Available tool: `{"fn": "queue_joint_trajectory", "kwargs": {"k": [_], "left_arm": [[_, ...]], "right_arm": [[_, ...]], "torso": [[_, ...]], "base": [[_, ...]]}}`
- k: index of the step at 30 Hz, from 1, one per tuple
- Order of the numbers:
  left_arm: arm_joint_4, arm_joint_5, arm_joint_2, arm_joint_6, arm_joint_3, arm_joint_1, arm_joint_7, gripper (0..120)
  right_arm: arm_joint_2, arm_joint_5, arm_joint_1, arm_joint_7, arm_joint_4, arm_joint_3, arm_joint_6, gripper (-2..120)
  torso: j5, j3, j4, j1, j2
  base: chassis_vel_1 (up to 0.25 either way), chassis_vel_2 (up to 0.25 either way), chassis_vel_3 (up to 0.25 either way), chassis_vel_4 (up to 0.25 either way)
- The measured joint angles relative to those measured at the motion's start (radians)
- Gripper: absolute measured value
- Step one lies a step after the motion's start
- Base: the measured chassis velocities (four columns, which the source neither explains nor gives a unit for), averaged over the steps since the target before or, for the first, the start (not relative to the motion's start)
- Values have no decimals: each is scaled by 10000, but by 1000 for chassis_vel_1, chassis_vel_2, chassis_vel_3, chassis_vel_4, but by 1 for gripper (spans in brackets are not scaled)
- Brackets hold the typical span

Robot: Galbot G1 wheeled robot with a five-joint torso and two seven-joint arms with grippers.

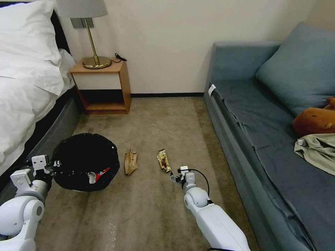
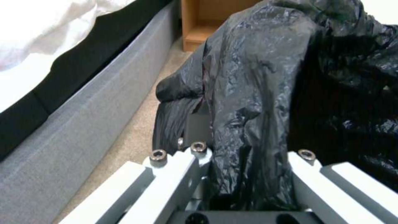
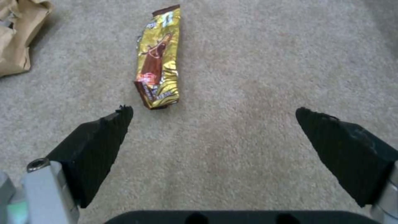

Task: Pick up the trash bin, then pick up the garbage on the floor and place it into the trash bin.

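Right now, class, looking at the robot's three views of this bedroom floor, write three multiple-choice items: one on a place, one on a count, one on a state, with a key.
1. Where does the crumpled brown paper bag lie?
A. Between the black-lined round trash bin and the gold-yellow snack wrapper
B. On the blue sofa
C. Under the wooden nightstand

2. How many litter items lie loose on the beige carpet?
A. One
B. Two
C. Four

3. How are the right gripper's fingers?
A. Shut on the wrapper
B. Shut on nothing
C. Open above the carpet

Key: 1 A, the head view shows the bag between bin and wrapper. 2 B, bag and wrapper are on the carpet; a red-and-white packet sits inside the bin. 3 C, the right wrist view shows the black pads apart, with the wrapper ahead of them.
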Motion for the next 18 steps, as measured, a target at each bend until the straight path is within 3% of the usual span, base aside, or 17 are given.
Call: {"fn": "queue_joint_trajectory", "kwargs": {"k": [6, 18], "left_arm": [[74, 0, 8, -21, 19, -44, 4, 4], [94, 4, -22, -100, 24, -8, 21, 4]], "right_arm": [[86, -135, -25, -71, -120, 21, 133, 100], [27, -64, 9, -80, -252, 46, 279, 100]], "torso": [[1, 0, 1, 0, 0], [0, 0, 1, 0, 0]], "base": [[-6, 13, 4, -7], [-40, 124, 34, -126]]}}
